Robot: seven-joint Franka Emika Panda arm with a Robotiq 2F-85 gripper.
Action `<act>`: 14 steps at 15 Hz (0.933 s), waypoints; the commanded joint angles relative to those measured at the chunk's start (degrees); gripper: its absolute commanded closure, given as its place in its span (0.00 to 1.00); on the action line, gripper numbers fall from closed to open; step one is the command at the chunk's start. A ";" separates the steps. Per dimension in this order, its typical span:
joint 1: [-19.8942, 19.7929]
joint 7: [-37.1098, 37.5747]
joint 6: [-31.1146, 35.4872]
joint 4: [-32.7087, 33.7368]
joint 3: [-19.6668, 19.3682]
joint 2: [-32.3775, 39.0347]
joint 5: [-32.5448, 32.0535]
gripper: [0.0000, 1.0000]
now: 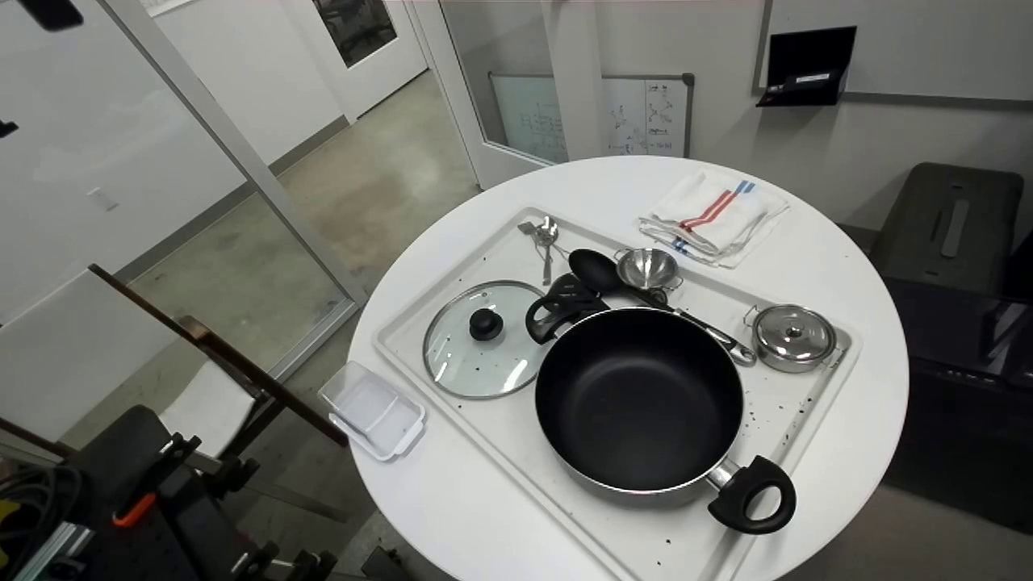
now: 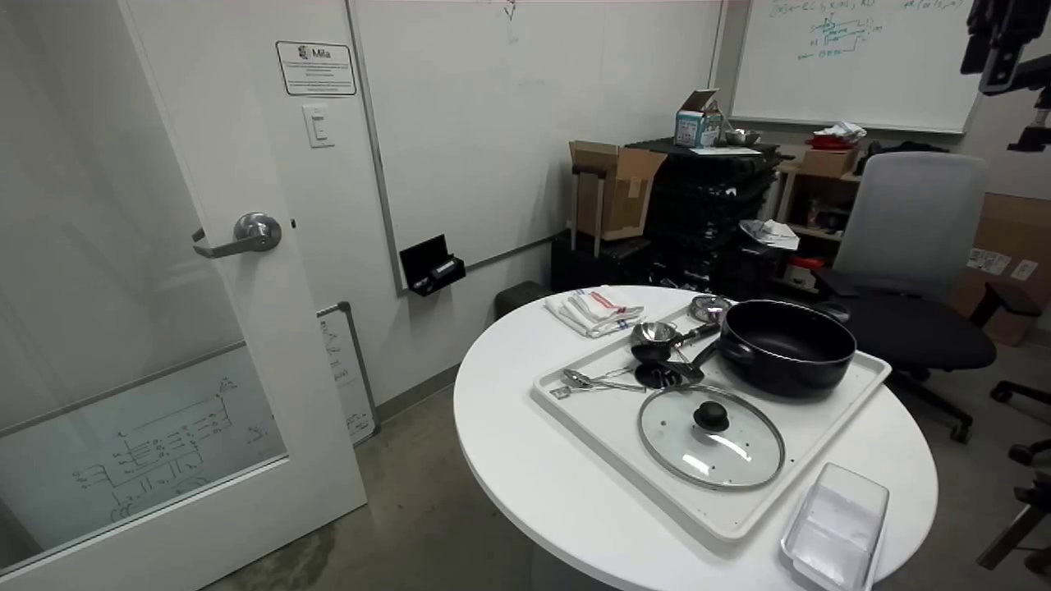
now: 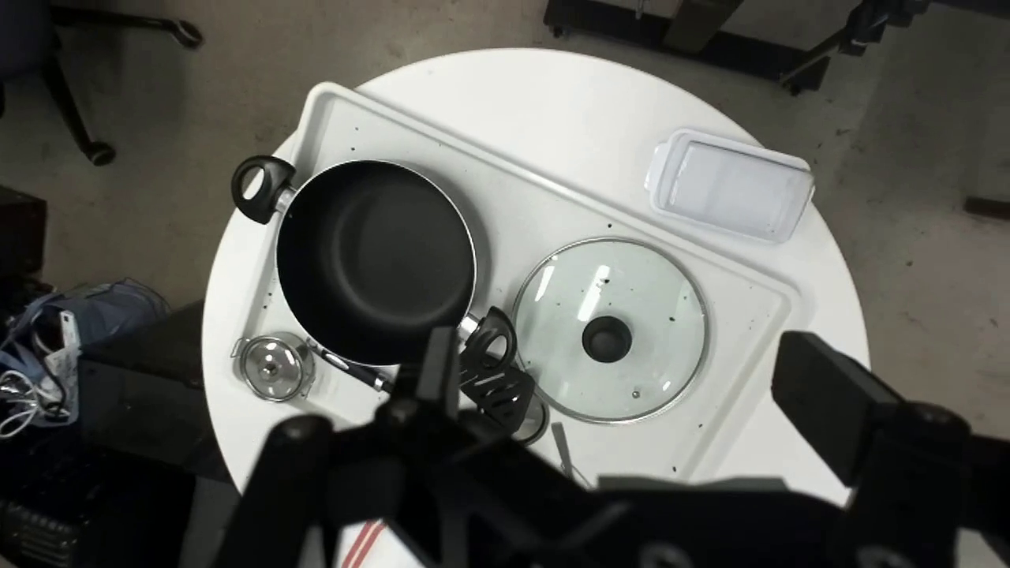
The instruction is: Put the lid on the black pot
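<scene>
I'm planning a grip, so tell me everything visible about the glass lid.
The lid is round clear glass with a thin metal rim, black central knob and probable vent near its edge. It lies knob up on the white tray beside the black pot; whether pot or spatula touches it is unclear.

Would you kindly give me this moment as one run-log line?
tool: open, empty | lid: on tray, beside black pot, knob up | black pot: on tray, uncovered | status: lid not yet placed
</scene>
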 commanded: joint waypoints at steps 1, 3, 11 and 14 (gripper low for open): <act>1.19 -1.33 -1.91 3.07 0.34 5.29 0.65 0.00; 1.63 -1.32 -1.24 3.68 0.45 7.80 1.50 0.00; 2.54 -0.94 10.97 5.64 1.66 20.18 9.20 0.00; 2.20 0.34 17.30 6.48 2.35 25.89 10.37 0.00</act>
